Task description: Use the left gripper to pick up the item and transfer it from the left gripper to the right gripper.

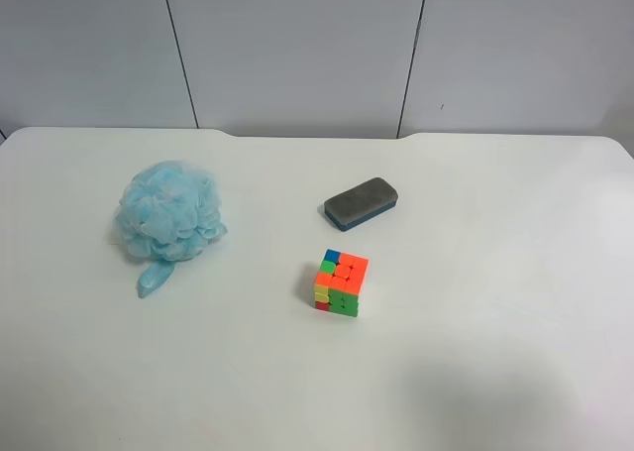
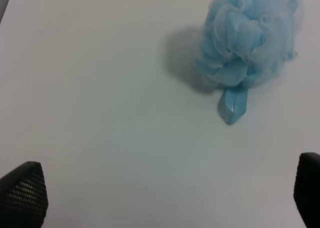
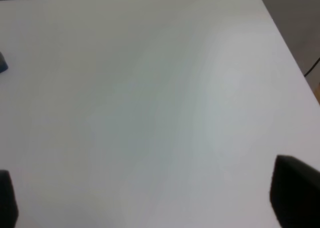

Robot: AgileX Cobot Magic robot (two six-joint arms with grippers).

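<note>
Closest to the lens, the black left end effector (image 2: 165,195) is hanging above the white counter (image 1: 495,372) with its jaws standing wide apart and gripping nothing. The black right end effector (image 3: 150,195) is likewise standing released over bare surface, empty. Ahead of the left one, apart from both its fingertips, the fluffy light-blue mesh bath pouf (image 2: 250,35) is resting on the counter, its short tail pointing back toward the jaws. By my judgement the task is sitting at its opening step, the approach for the pick, with nothing lifted yet. The next move is calling for the left arm to be advancing and lowering until the spread jaws are straddling the ruffled ball, then closing deep enough to catch the springy mesh. Farther across, the multicoloured puzzle cube (image 1: 341,283) and, beyond it, the grey-and-blue eraser block (image 1: 362,204) are lying well apart from the pouf.
</note>
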